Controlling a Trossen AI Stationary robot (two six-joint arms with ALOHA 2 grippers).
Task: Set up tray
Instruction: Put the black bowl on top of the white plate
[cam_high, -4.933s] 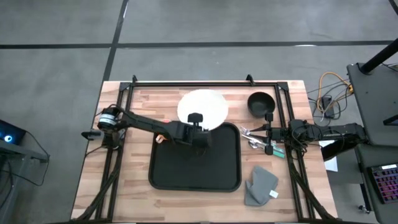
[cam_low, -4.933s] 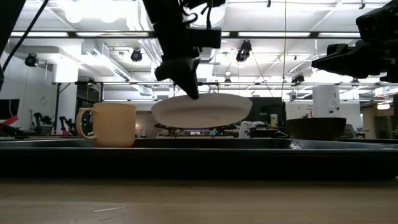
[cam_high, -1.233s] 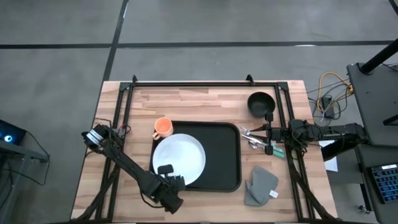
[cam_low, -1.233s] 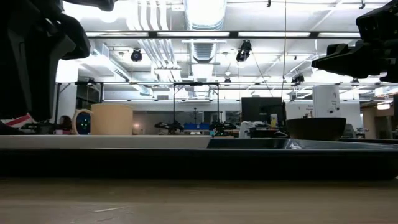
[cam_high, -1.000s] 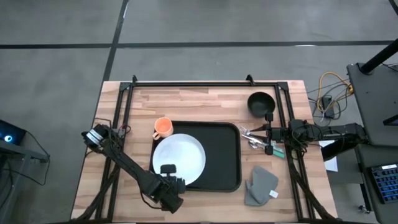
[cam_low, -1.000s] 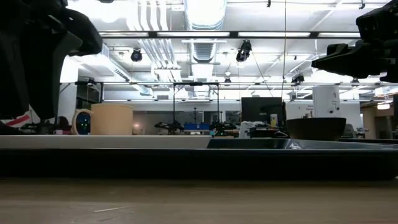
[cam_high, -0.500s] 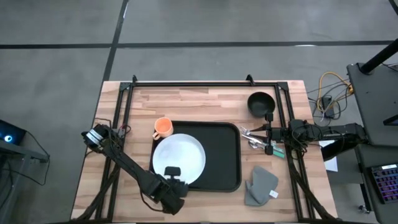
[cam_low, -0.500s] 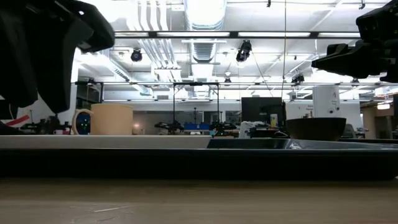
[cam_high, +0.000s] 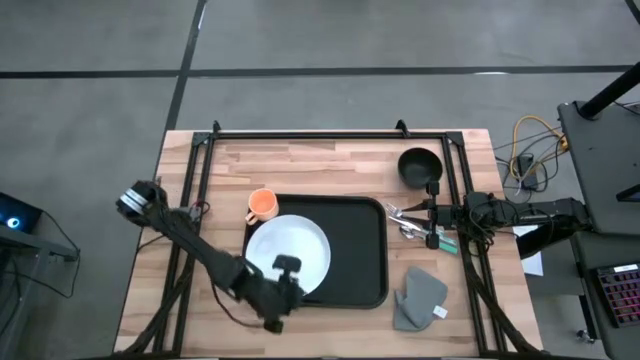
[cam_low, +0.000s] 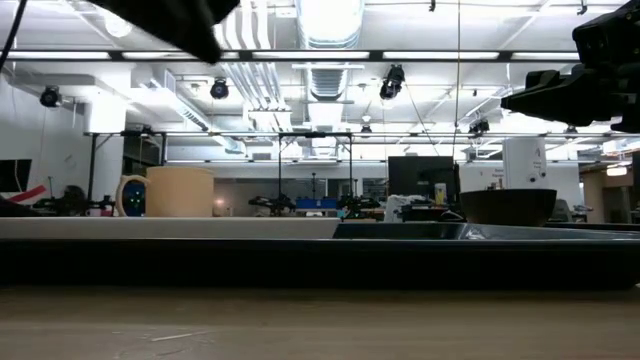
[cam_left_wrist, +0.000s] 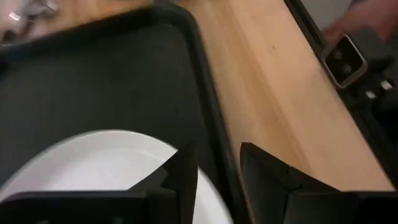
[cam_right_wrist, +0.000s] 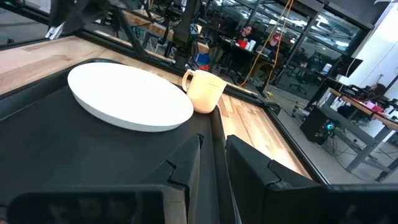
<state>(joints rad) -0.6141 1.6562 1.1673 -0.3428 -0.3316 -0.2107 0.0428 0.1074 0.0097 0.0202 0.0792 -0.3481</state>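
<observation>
- High view looks straight down over the whole table.
- Low view sits at tabletop height, facing level across the tray (cam_low: 400, 232) into the room.
- Left wrist view sits close over the tray, with the white plate (cam_left_wrist: 93, 165) at frame bottom left; right wrist view looks nearly level from beside the tray, with the plate at upper left.

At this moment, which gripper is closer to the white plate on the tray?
The left gripper: it hangs over the white plate's near edge, fingers apart and empty. The right gripper waits off the tray's right side, above the cutlery.
</observation>
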